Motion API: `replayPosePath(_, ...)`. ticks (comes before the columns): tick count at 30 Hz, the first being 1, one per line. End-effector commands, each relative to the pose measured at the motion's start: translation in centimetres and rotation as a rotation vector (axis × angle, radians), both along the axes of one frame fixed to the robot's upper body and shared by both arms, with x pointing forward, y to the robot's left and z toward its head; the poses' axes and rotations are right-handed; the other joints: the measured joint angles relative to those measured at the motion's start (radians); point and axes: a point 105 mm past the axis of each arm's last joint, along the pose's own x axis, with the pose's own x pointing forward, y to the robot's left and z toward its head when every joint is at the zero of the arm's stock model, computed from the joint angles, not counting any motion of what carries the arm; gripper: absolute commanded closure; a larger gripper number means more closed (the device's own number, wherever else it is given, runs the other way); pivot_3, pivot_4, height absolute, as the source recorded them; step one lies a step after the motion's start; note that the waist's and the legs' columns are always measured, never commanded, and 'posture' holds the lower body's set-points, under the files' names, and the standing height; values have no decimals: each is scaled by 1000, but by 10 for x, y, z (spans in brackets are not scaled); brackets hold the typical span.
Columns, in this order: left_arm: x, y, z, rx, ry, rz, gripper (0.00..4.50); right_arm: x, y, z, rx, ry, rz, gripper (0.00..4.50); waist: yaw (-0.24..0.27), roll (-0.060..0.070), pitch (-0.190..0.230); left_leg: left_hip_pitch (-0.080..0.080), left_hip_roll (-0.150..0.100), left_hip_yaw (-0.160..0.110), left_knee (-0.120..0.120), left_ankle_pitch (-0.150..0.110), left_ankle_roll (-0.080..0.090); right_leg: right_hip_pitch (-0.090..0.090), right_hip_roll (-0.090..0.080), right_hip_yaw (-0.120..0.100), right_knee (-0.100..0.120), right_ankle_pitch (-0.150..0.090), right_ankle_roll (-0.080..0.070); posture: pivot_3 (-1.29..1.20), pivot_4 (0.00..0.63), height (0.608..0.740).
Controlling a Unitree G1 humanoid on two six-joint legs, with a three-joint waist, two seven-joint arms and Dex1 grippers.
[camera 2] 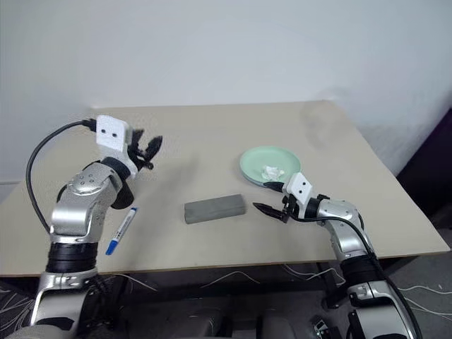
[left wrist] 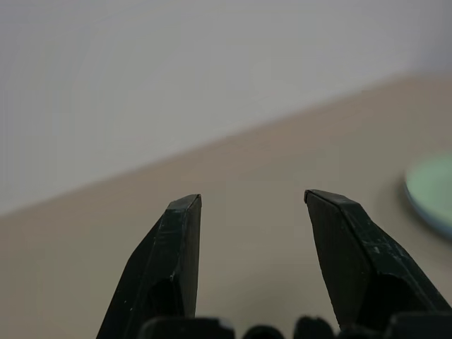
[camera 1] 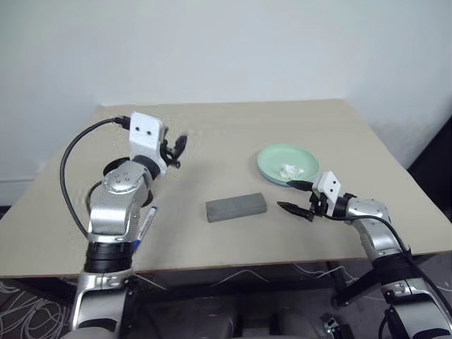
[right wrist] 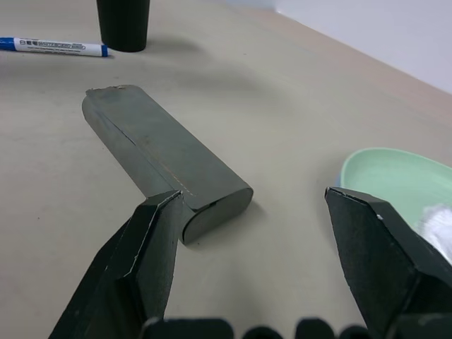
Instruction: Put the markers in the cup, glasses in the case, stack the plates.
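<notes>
While both grippers hang empty with fingers apart, the case [camera 1: 236,207] lies shut mid-table.
Right gripper [right wrist: 258,233] faces the case, cup [right wrist: 123,23] and marker [right wrist: 53,46]; left gripper [left wrist: 251,212] faces the mint plate [left wrist: 432,191], its tissue [camera 2: 272,171] seen from the head.

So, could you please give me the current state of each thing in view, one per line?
left gripper: open, empty, raised above the table
right gripper: open, empty, low, between case and plates
case: lid shut, lying flat
marker: capped, lying on the table
cup: standing on the table
plates: stacked, mint green on top, crumpled tissue inside
</notes>
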Motion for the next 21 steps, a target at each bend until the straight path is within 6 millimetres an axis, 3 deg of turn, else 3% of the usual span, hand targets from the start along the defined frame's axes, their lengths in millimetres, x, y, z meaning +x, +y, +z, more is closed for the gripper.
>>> replayPosePath(1, -14, 3, -14, 69, 137, 11, 2092, 4, 1, 14, 2, -57, 7, 1004, 1, 0, 0, 0, 0, 0, 0, 0, 0, 0, 0, 0, 0, 0, 0, 0, 0, 734)
replayPosePath(5, -28, 25, -45, 8, 335, 183, 2092, 4, 2, 12, 0, -55, 9, 1004, 7, 0, 0, 0, 0, -1, 0, 0, 0, 0, 0, 0, 0, 0, 0, 0, 0, 734)
replayPosePath(9, -36, 39, -59, -15, 404, 272, 2092, 4, 3, 12, -2, -55, 13, 1004, 9, 0, 0, 0, 0, -1, 0, 0, 0, 0, -1, 0, 0, 0, 0, 0, 0, 734)
replayPosePath(15, -45, 42, -69, -32, 470, 317, 204, 4, 3, 12, -4, -57, 14, 1004, 11, 0, 0, 0, 0, -1, 0, 0, 0, 0, -1, 0, -1, 0, 0, 0, 0, 734)
replayPosePath(21, -52, 45, -77, -27, 523, 354, 204, 5, 4, 10, -4, -55, 13, 1004, 11, 0, 0, 0, 0, -1, -1, 0, 0, 0, -1, 0, -1, 0, 0, 0, 0, 734)
